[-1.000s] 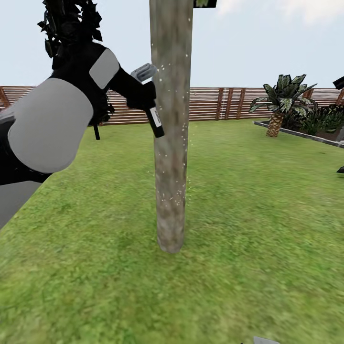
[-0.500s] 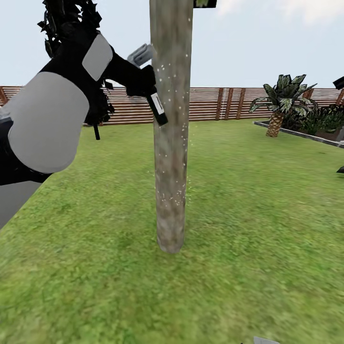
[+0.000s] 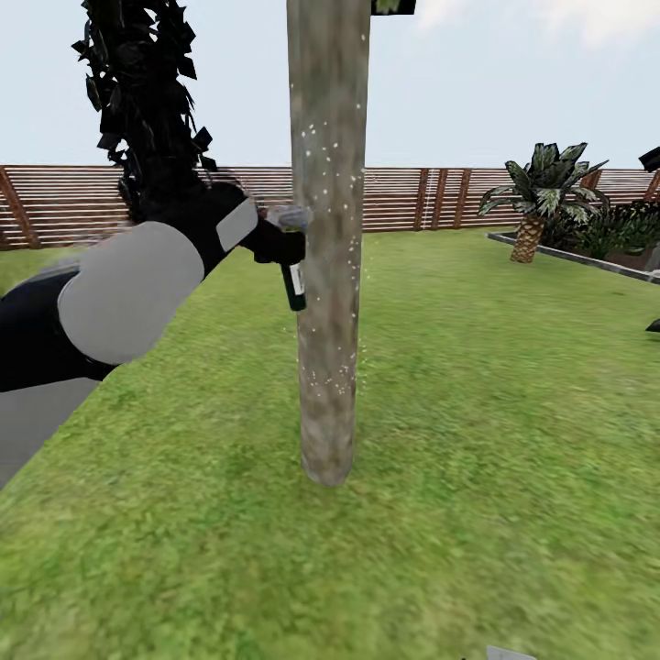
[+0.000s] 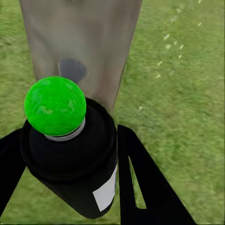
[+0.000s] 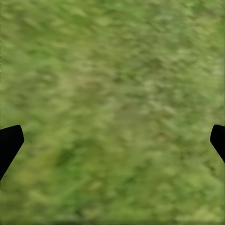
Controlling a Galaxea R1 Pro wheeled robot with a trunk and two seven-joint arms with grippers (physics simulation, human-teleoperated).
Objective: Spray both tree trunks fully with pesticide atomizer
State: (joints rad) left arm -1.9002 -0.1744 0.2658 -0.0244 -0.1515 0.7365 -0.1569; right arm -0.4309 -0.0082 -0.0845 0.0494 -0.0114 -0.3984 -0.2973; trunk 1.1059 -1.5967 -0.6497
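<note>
1. Green lawn (image 3: 477, 385) spreads all round, below both pincers, with a brown slatted fence (image 3: 412, 197) far beyond the left pincer.
2. Grey-brown mottled tree trunk (image 3: 326, 238), dotted with tiny white specks, stands upright just ahead of the left pincer (image 3: 286, 249).
3. A dark leafy tree (image 3: 147, 101) rises behind the left arm; a short palm (image 3: 541, 197) stands well apart, on the far side of the trunk.
4. The left pincer is clenched on the pesticide atomizer (image 3: 293, 280), its black fingers (image 4: 140, 183) flanking the dark bottle, green head close to the trunk.
5. The right pincer (image 5: 112, 140) hangs released, fingertips wide apart over grass.
</note>
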